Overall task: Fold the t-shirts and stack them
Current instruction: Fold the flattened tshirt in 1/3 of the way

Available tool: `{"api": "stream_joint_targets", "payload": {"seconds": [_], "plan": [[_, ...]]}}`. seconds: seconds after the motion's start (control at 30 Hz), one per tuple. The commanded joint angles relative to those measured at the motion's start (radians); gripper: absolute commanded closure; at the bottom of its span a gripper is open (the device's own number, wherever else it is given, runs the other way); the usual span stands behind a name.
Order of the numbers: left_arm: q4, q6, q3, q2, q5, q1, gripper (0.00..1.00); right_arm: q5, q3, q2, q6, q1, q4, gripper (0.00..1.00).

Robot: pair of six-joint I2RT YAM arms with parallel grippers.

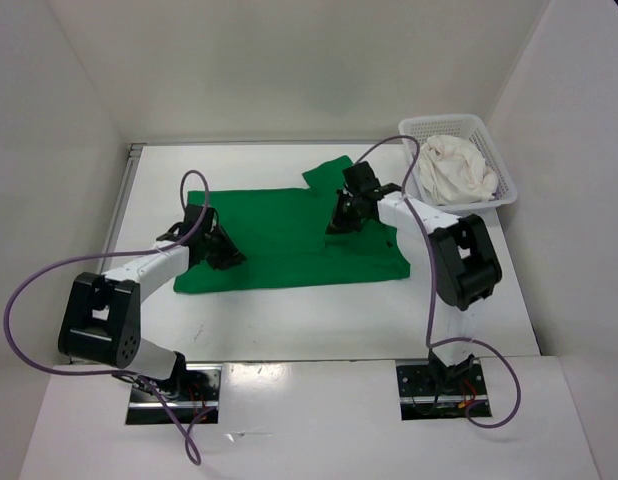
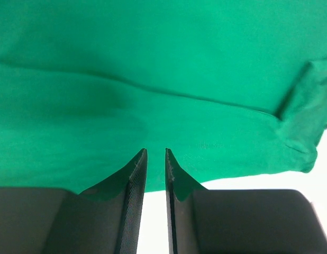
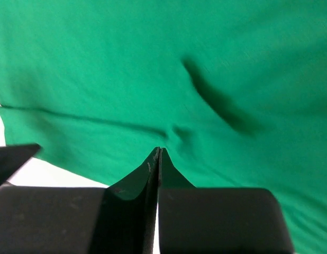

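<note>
A bright green t-shirt (image 1: 289, 240) lies spread flat across the middle of the table, one sleeve (image 1: 327, 173) sticking out at its far edge. My left gripper (image 1: 225, 258) points down on the shirt's left part near the front hem. In the left wrist view (image 2: 155, 151) its jaws stand a narrow gap apart, with nothing between them. My right gripper (image 1: 337, 226) is down on the shirt's far right part. Its jaws are shut (image 3: 159, 150), and the green cloth (image 3: 206, 63) puckers right at the tips. A white t-shirt (image 1: 455, 170) lies crumpled in the basket. No lavender shirt shows.
A white mesh basket (image 1: 505, 192) stands at the back right corner, close behind the right arm. White walls enclose the table on three sides. Bare white table (image 1: 289, 320) runs between the shirt's front hem and the arm bases.
</note>
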Motion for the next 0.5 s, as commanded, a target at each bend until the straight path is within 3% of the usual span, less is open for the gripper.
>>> {"api": "stream_joint_targets", "payload": {"seconds": [0.0, 0.23, 0.47], "plan": [[-0.022, 0.043, 0.068, -0.026, -0.020, -0.050, 0.74, 0.060, -0.109, -0.112, -0.021, -0.003, 0.012, 1.00], [0.019, 0.043, 0.150, 0.086, 0.025, -0.206, 0.74, 0.111, -0.208, -0.106, -0.030, -0.003, 0.021, 1.00], [0.069, 0.034, 0.173, 0.184, 0.059, -0.243, 0.74, 0.101, -0.158, -0.034, -0.039, -0.035, 0.067, 1.00]]}}
